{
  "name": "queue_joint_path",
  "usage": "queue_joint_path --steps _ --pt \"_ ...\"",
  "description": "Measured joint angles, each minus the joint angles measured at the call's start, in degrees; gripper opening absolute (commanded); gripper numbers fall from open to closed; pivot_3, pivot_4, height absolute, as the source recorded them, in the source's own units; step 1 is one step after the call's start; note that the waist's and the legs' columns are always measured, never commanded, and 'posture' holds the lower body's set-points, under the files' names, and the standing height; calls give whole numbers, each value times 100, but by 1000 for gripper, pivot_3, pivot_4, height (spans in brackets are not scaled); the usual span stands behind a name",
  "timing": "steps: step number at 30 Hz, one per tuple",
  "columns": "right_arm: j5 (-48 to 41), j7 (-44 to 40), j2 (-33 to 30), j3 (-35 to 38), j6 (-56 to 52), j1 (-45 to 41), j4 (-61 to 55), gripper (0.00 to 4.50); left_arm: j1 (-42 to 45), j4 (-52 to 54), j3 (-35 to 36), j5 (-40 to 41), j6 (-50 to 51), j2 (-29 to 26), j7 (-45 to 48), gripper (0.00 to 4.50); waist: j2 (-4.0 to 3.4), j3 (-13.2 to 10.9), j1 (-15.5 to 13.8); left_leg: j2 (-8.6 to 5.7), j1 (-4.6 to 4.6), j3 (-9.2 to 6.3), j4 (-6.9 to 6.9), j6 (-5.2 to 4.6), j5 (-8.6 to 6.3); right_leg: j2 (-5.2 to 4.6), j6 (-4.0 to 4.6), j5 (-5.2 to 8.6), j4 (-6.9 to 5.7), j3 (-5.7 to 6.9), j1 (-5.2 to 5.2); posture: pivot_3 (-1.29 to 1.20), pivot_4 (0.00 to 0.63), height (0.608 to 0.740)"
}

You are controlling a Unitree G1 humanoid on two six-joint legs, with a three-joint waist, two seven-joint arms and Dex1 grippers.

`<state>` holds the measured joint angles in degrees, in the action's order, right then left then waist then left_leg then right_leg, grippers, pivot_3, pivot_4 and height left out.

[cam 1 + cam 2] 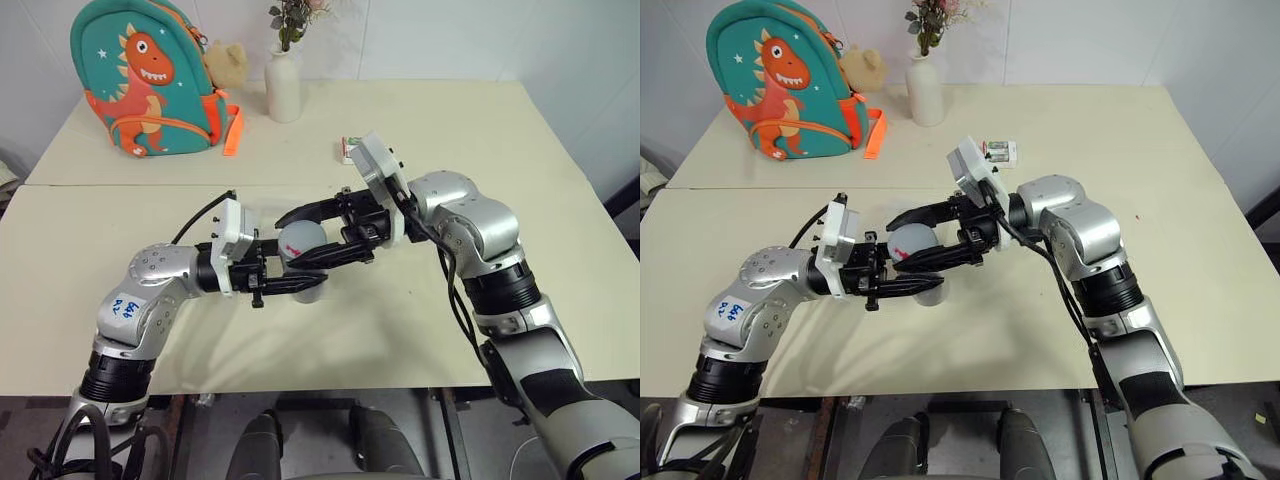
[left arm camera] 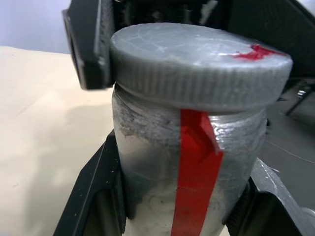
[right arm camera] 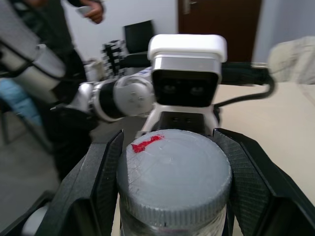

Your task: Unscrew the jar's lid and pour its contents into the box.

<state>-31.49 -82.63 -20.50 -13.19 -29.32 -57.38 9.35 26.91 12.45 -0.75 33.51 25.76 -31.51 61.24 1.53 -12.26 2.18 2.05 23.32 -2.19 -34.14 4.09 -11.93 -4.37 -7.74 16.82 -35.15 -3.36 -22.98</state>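
I hold the jar (image 2: pixel 147 162) in the air over the near table between both hands. It is a small cloudy cylinder with a red strip down its side. My left gripper (image 1: pixel 300 277) comes in from the left and is shut on the jar's body, its black fingers (image 2: pixel 93 196) pressed against both sides. My right gripper (image 1: pixel 300 236) reaches in from the right and is shut on the grey ribbed lid (image 3: pixel 174 182), which carries a red mark and still sits on the jar. The contents are hidden behind the cloudy wall. The box is on the far table, behind my right wrist.
At the back of the far table (image 1: pixel 450 120) stand a teal dinosaur backpack (image 1: pixel 150 80), a plush toy (image 1: pixel 228 62) and a white vase (image 1: pixel 284 85). A small white-green box (image 1: pixel 350 150) lies behind my right wrist. A person (image 3: pixel 64 29) stands off to the side.
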Motion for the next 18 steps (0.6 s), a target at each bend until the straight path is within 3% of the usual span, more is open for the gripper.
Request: queue_joint_path --steps 4,10,18 --pt "-5 -40 -1 5 -19 -13 19 2585 -16 2 5 -1 -20 45 -8 1964 0 0 -13 0 3 0 0 1 0 0 -1 2 -6 -1 -6 0 150 740" --pt "-17 69 -85 20 -430 -12 -37 4490 -120 16 23 5 -25 150 -114 1964 0 0 -28 0 3 0 -5 3 1 0 5 6 -31 -4 -19 0 150 740" --pt "-10 1030 96 512 -302 352 -501 4490 -137 -130 444 -188 -212 -40 -560 1964 0 0 -25 0 8 0 -5 7 5 0 12 10 -52 -5 -39 0 150 740"
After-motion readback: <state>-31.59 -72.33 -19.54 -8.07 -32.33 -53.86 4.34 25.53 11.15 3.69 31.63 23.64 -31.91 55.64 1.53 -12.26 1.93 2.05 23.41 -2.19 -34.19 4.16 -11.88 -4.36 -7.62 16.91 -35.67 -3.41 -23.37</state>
